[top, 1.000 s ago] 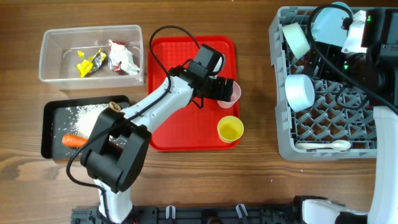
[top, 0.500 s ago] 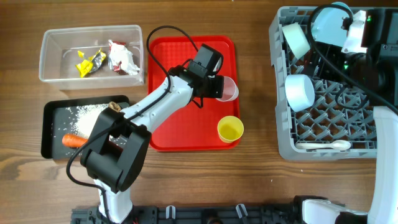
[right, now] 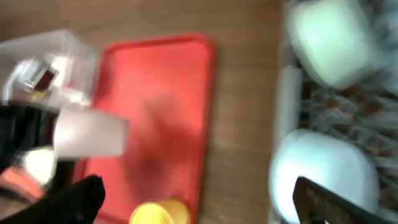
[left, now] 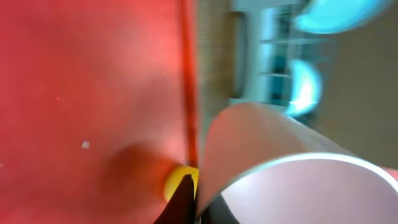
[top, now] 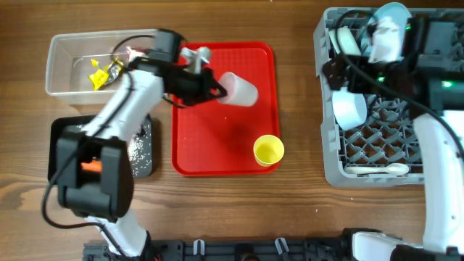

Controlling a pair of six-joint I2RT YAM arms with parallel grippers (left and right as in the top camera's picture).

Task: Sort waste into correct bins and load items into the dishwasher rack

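**Overhead.** L gripper [top: 215,88] is clamping the pink cup [top: 239,90], jaws closed on its rim end. Cup is lying sideways over the upper half of the red tray [top: 217,156]; can't tell if it's touching. Yellow cup [top: 268,151] is standing upright at the tray's lower-right corner. Clear tub [top: 72,87] is holding the yellow wrapper [top: 101,71]. Black tray [top: 148,172] is carrying rice [top: 142,148] and the carrot [top: 89,165], both partly hidden by L arm. Rack [top: 377,138] is holding two bowls [top: 349,107] [top: 346,42], plate [top: 389,12] and spoon [top: 377,169]. R arm [top: 435,145] is hanging over the rack's upper part.

**L wrist.** Blurred. Pink cup is filling the lower right, mouth twd cam. Yellow cup is peeking out beyond it.

**R wrist.** Blurred. R gripper [right: 199,183] is showing its fingers [right: 81,196] wide apart w/ nothing between. Pink cup is sitting over the red tray's left edge.
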